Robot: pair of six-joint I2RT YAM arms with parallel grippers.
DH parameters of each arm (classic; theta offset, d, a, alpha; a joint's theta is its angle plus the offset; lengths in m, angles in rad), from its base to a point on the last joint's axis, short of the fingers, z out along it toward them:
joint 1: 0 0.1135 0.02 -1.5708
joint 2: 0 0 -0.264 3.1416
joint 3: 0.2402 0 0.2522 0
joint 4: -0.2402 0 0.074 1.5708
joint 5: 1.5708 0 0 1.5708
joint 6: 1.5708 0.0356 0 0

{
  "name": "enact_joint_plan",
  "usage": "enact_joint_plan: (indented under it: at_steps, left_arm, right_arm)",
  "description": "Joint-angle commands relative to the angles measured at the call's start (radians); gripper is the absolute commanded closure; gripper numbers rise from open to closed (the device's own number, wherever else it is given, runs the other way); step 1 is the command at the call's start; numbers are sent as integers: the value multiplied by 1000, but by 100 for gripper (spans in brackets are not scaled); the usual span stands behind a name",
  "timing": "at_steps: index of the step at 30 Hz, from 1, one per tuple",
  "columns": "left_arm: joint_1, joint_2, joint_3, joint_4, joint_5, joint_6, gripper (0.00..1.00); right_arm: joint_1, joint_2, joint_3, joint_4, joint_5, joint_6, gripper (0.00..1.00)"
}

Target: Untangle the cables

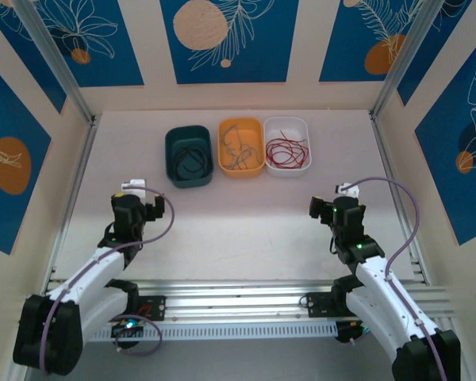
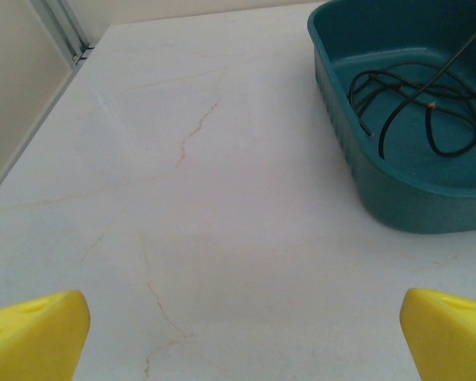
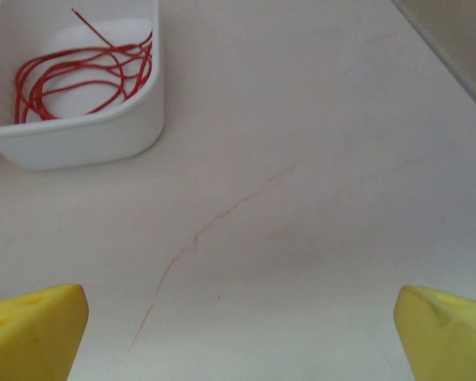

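Starting from the tools, we saw the left gripper [image 2: 239,337] with its two yellow fingers [image 2: 32,333] far apart and nothing between them. The right gripper [image 3: 239,333] was wide open and empty too. Both hung over the bare table [image 2: 182,198], near the bins but not touching them. Just ahead of the left gripper and a bit to the right sat the teal bin [image 2: 397,206], and the black cable [image 2: 386,127] lay curled inside it. Ahead of the right gripper and to the left sat the white bin [image 3: 103,143], with the red cable [image 3: 83,54] looped in it. Between those two bins, seen from above, stood the orange bin [image 1: 241,125] with the grey cable [image 1: 239,151] in it. Each colour lay in its own bin, so we thought the job was as good as done. The best thing here, we judged, was to hold the fingers open and away from the bins. These wires were very thin and springy, and a bump on a rim could flip a loop out. If one wire needed fixing, we would have pinched just that one and lifted it slowly.
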Motion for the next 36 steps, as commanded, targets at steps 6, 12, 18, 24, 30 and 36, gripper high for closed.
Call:
enact_joint_plan:
  at_steps: [6, 12, 18, 24, 30, 36]
  left_arm:
    - [70, 168, -71, 424, 150, 52, 0]
    - [103, 320, -75, 624, 239, 46, 0]
    - [118, 416, -38, 678, 320, 98, 0]
    - [145, 617, -29, 864, 384, 94, 0]
    - [174, 600, 86, 617, 441, 80, 0]
    - [177, 598, 80, 622, 413, 69, 0]
  right_arm:
    - [-125, 51, -63, 307, -189, -64, 1]
    - [-181, 166, -85, 455, -253, -69, 1]
    - [-200, 294, -79, 587, -277, -73, 1]
    - [-210, 426, -51, 685, -299, -94, 1]
    - [-224, 529, -44, 794, -325, -113, 1]
    - [-260, 609, 8, 810, -393, -107, 1]
